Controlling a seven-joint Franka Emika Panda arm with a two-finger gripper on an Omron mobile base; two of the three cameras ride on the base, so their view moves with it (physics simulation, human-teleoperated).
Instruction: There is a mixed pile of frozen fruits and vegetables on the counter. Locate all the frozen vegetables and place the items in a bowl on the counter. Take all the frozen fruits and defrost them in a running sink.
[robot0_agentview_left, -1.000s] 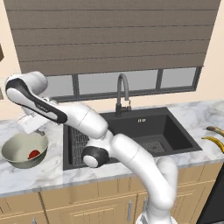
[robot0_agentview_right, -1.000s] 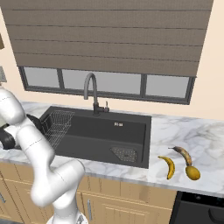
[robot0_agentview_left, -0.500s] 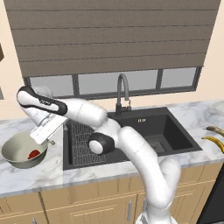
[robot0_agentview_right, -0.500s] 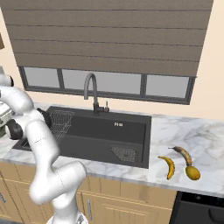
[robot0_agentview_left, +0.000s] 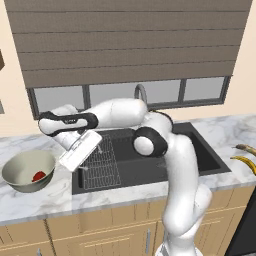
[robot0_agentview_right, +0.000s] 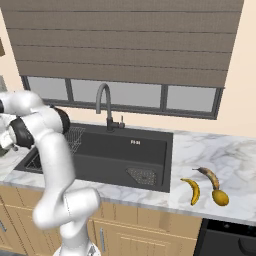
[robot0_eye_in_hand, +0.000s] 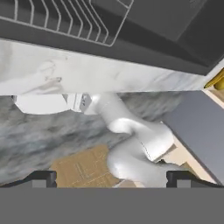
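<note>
End effector (robot0_agentview_left: 79, 167) hangs over the left edge of the black rectangular sink (robot0_agentview_left: 200, 150), fingers spread wide, nothing between them.
Hand view: both dark fingertips (robot0_eye_in_hand: 41, 177) sit far apart at the bottom corners, gap empty. Hand is tilted, between the wide grey-beige bowl (robot0_agentview_left: 20, 167) and the wire grid rack (robot0_agentview_left: 102, 165); tips are small and hard to resolve from the left base camera. Bowl is on the white marble bench (robot0_agentview_left: 40, 200), left of the sink, with a small bright red round piece (robot0_agentview_left: 38, 176) inside, partly hidden by the rim. Two curved yellow bananas (robot0_agentview_right: 194, 191) and a small yellow-orange round piece (robot0_agentview_right: 220, 197) lie on the bench right of the sink; left base camera cuts the bananas off at the frame edge. Dark gooseneck tap (robot0_agentview_right: 104, 102) is behind the basin.
</note>
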